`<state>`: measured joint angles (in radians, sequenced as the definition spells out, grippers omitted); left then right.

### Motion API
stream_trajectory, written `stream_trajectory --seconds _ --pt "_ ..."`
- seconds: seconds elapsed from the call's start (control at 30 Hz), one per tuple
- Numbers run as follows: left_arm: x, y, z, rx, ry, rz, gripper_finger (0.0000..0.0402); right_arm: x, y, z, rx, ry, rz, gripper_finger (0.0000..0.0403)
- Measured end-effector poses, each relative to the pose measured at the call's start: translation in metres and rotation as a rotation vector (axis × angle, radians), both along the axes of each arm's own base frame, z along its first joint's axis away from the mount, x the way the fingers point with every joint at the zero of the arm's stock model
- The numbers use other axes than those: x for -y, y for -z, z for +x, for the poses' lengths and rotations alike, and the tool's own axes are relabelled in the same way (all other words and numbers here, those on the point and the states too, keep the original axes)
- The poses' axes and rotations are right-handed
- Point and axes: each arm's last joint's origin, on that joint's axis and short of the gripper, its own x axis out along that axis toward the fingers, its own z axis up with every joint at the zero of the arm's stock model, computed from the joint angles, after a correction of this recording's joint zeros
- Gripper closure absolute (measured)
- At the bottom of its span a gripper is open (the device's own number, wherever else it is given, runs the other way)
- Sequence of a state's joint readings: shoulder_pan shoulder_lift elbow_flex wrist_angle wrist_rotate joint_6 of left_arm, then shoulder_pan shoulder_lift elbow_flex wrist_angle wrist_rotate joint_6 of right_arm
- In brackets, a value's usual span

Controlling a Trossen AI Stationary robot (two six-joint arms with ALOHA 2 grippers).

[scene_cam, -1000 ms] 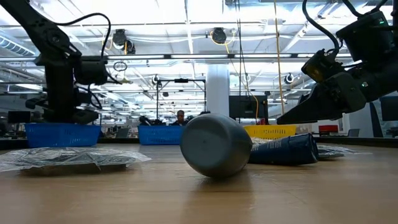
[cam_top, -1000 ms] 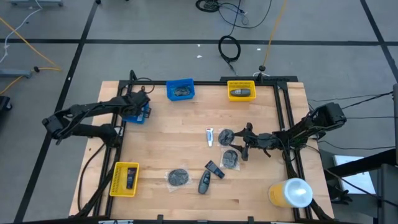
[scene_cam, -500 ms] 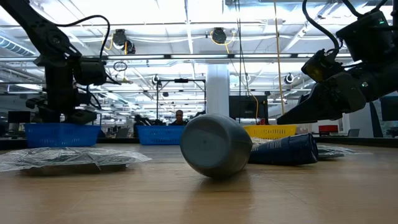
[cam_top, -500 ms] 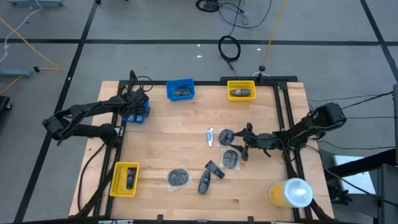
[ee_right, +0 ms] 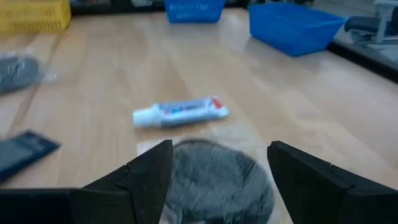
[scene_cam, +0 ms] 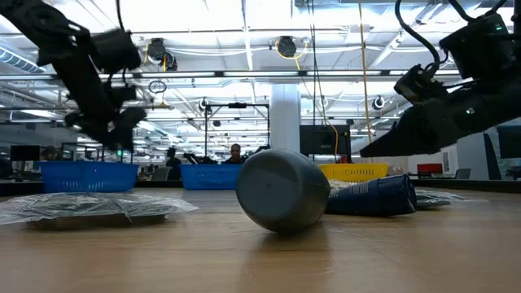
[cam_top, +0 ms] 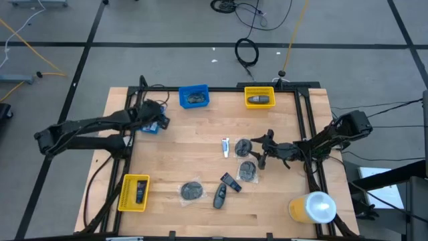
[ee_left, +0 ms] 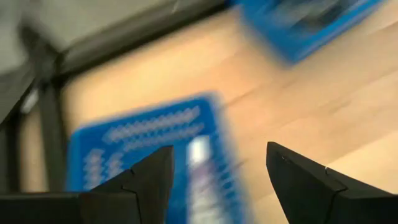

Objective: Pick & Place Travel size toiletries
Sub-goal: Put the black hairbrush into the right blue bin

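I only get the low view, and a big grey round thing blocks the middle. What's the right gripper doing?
Observer: The right gripper is open, just above a round dark-grey pad.
Operator: Is anything next to that pad?
Observer: A white tube lies flat just beyond it.
Operator: And the left gripper?
Observer: The left gripper is open over a blue bin that has a second tube inside.

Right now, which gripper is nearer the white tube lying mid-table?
Right. The right gripper hovers open over a grey pad beside the white tube; the left gripper is open, far off by the blue bin.
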<state>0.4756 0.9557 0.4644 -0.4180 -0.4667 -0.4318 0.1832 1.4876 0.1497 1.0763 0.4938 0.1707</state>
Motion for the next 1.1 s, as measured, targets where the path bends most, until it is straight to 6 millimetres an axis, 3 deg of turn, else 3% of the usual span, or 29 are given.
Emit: stream_trajectory --seconds 0.27,0.6,0.87,0.97,1.1 --pt "0.041 0.012 0.024 0.189 0.3 0.251 0.0171 0.01 -0.013 0.008 0.129 0.032 0.027 0.0149" --pt "0.089 0.037 0.015 0.521 0.542 0.282 0.0182 0.007 -0.037 0.048 0.133 -0.154 0.019 0.0149" --pt "0.115 0.036 0.013 0.627 0.656 0.199 0.0182 -0.002 -0.043 0.084 -0.008 -0.352 0.007 0.0149" --pt "0.122 0.037 0.014 0.644 0.678 0.187 0.0182 0.002 -0.04 0.094 -0.136 -0.333 -0.003 0.0149" --pt "0.129 0.043 0.018 0.639 0.685 0.167 0.0186 0.02 -0.047 0.1 -0.274 -0.222 0.001 0.0149"
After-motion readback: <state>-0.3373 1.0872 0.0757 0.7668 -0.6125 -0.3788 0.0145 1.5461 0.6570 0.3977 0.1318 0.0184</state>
